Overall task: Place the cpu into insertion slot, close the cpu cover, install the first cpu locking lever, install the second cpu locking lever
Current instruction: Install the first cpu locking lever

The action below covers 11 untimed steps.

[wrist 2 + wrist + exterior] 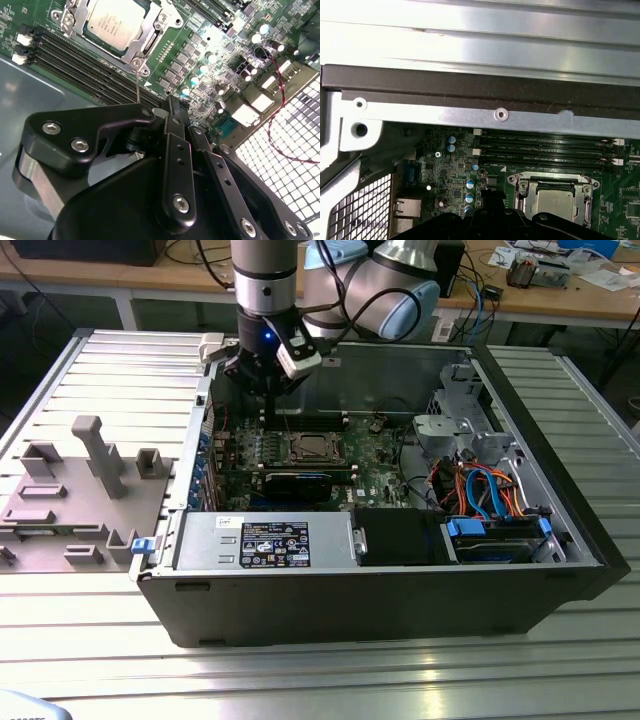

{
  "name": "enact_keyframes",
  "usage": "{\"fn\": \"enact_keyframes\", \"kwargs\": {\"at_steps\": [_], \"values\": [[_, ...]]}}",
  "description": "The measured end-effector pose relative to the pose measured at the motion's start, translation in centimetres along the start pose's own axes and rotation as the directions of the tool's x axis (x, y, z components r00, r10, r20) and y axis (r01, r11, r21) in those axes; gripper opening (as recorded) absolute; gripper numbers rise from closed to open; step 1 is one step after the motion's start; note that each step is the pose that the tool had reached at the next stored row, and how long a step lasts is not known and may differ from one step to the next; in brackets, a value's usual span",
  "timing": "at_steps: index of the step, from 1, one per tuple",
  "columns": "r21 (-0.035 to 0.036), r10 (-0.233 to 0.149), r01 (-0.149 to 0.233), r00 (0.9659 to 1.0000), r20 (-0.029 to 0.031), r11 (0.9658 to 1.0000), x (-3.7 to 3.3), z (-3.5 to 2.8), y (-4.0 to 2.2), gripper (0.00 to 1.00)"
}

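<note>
While hanging inside the open computer case (560,530) in the exterior view, the gripper (262,380) above the green motherboard (375,455), toward the exterior view's left of the insertion slot (312,448). Case lying on a ribbed metal tabletop (120,370), a grey fixture (70,490) beside it on the exterior view's left. Pale cpu (313,448) in the slot.

In the second wrist view, cpu (114,23) seated flat in the insertion slot (67,21), the cpu cover (145,42) down around it as a silvery frame. A thin locking lever (138,85) standing up from the socket corner toward the gripper (172,112). Black fingers pressed close together, nothing seen between them. Long memory slots (85,65) just beside the socket.

In the first wrist view, cpu (560,204) within the cover (522,192), memory slots (545,150) next to it, case wall (470,87) beyond.
</note>
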State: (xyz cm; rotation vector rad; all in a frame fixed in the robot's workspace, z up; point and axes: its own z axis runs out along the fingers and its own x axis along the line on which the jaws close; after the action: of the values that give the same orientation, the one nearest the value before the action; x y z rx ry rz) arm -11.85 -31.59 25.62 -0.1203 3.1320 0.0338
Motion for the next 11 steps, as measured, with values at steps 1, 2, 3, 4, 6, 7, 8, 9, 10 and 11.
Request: {"fn": "enact_keyframes", "kwargs": {"at_steps": [1, 2, 3, 4, 6, 7, 8, 9, 10, 11], "values": [[0.0000, 0.000, 0.000, 1.0000, 0.0000, 1.0000, -0.01, 0.00, 0.10, 0.11], [0.0000, 0.000, 0.000, 1.0000, 0.0000, 1.0000, -0.02, 0.01, 0.21, 0.11], [-0.0001, 0.000, 0.000, 1.0000, 0.0001, 1.0000, -0.04, 0.02, 0.32, 0.11], [-0.0001, 0.000, 0.000, 1.0000, 0.0001, 1.0000, -0.08, 0.02, 0.46, 0.11], [0.0000, 0.000, 0.000, 1.0000, 0.0000, 1.0000, -0.24, 0.03, 0.58, 0.11], [0.0000, 0.000, 0.000, 1.0000, -0.0001, 1.0000, -0.36, 0.03, 0.61, 0.11], [-0.0001, 0.000, 0.000, 1.0000, 0.0000, 1.0000, -0.48, 0.04, 0.63, 0.11], [0.0000, 0.000, 0.000, 1.0000, 0.0000, 1.0000, -0.64, 0.04, 0.63, 0.11], [-0.0001, 0.000, 0.000, 1.0000, 0.0001, 1.0000, -0.78, 0.05, 0.62, 0.11], [0.0000, 0.000, 0.000, 1.0000, 0.0000, 1.0000, -1.16, 0.04, 0.59, 0.11]]}}
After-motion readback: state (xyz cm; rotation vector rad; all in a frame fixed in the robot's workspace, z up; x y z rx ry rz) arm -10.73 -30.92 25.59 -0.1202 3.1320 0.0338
